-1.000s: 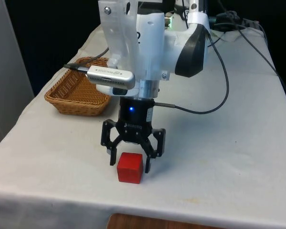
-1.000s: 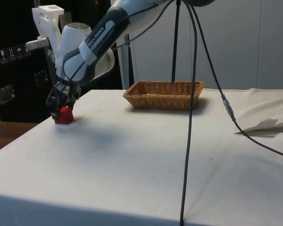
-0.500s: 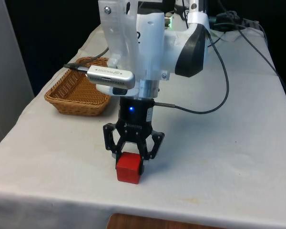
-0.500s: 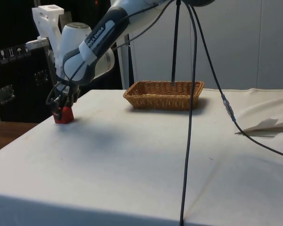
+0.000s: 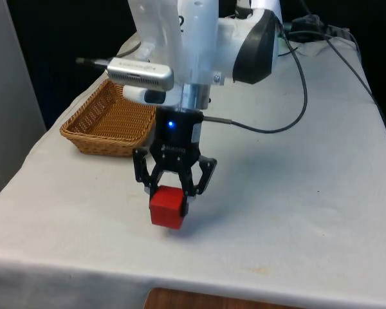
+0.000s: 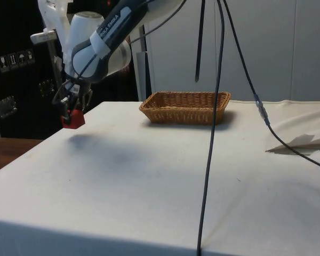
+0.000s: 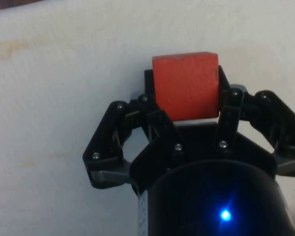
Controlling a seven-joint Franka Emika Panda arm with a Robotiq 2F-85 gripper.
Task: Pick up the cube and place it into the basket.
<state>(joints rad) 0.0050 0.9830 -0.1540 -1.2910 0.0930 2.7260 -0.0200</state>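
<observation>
Overhead, claw point(image 5: 168, 196) clamped on red cube point(image 5: 166, 208), clear of white tablecloth point(image 5: 296, 212); wicker basket point(image 5: 109, 122) well apart.

one red cube point(image 5: 166, 207), one wicker basket point(image 5: 107, 122) and several black cables point(image 6: 216, 106) are counted.

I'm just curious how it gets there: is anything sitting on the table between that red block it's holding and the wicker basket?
Nothing visible. The gripper holds the red cube above the cloth, and only bare tablecloth lies between it and the basket.
</observation>
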